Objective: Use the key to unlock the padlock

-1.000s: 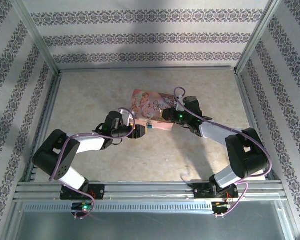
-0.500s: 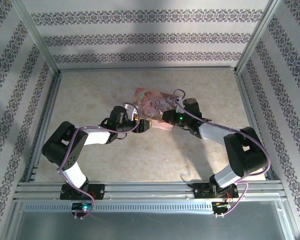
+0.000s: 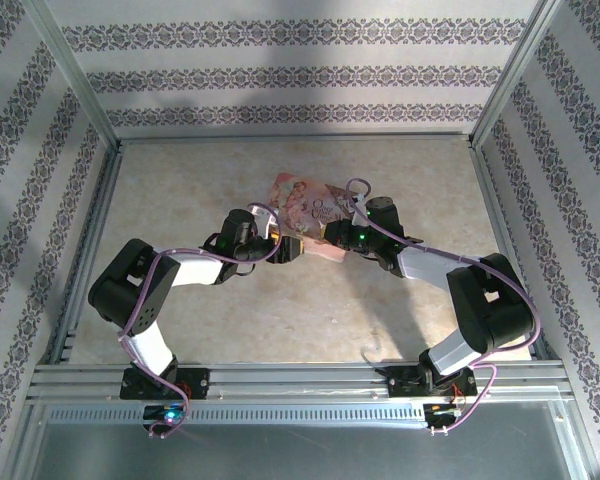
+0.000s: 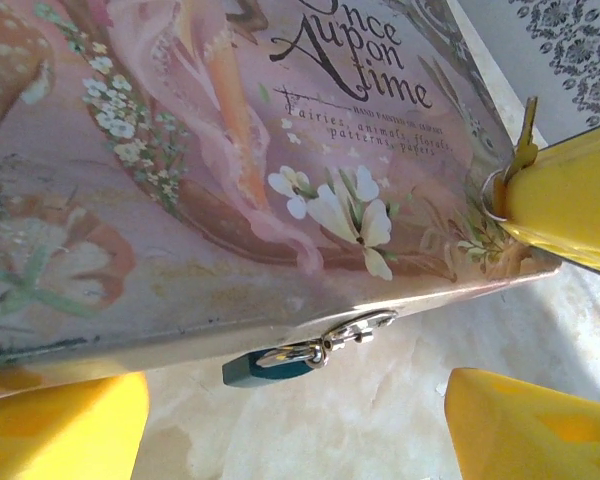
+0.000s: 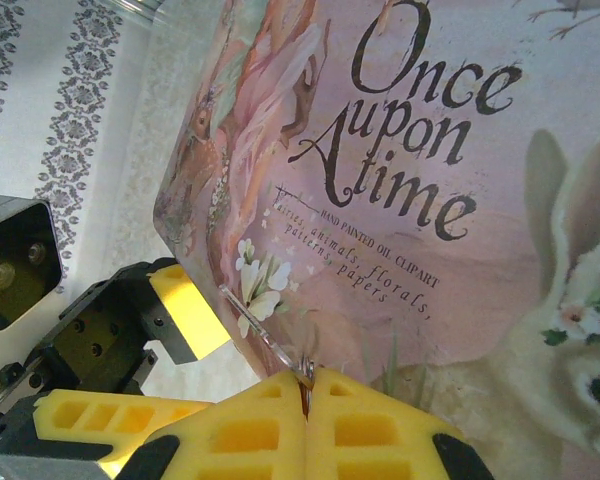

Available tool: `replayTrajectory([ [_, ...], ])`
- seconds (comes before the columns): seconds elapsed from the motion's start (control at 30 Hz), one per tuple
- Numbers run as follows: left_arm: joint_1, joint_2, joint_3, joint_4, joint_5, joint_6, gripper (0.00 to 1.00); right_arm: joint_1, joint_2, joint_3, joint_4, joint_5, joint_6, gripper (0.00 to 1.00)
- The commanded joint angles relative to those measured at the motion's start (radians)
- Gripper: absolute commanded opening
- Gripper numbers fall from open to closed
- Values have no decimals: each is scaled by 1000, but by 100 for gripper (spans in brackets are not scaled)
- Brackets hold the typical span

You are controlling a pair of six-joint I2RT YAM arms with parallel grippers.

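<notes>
The padlock (image 4: 265, 368), blue-bodied with a silvery shackle, hangs from the hasp on the front edge of the pink illustrated tin (image 4: 180, 200). My left gripper (image 4: 295, 425) is open, its yellow fingers (image 4: 60, 425) either side of and just below the padlock, not touching it. My right gripper (image 5: 307, 385) is shut on the key (image 5: 265, 332), whose thin blade sticks out over the tin's lid (image 5: 430, 150). In the left wrist view the key (image 4: 526, 135) and its ring protrude from the right gripper's yellow fingers (image 4: 570, 200) at the tin's right corner.
From above, the tin (image 3: 315, 212) lies mid-table with the left gripper (image 3: 285, 250) at its near edge and the right gripper (image 3: 330, 233) at its right side. Patterned walls and a metal frame (image 3: 300, 140) enclose the beige table.
My left arm has reached forward and right, bringing its open gripper up to the tin's near edge around the padlock. The right arm has barely moved and keeps the key.
</notes>
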Motion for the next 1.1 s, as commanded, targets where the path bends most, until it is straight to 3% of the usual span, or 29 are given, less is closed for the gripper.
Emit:
replayTrajectory([
  [0.0, 8, -33, -19, -9, 17, 95, 78, 16, 16, -16, -6, 2, 12, 0],
  [1.07, -43, 127, 101, -52, 49, 154, 68, 23, 28, -4, -6, 11, 18, 0],
])
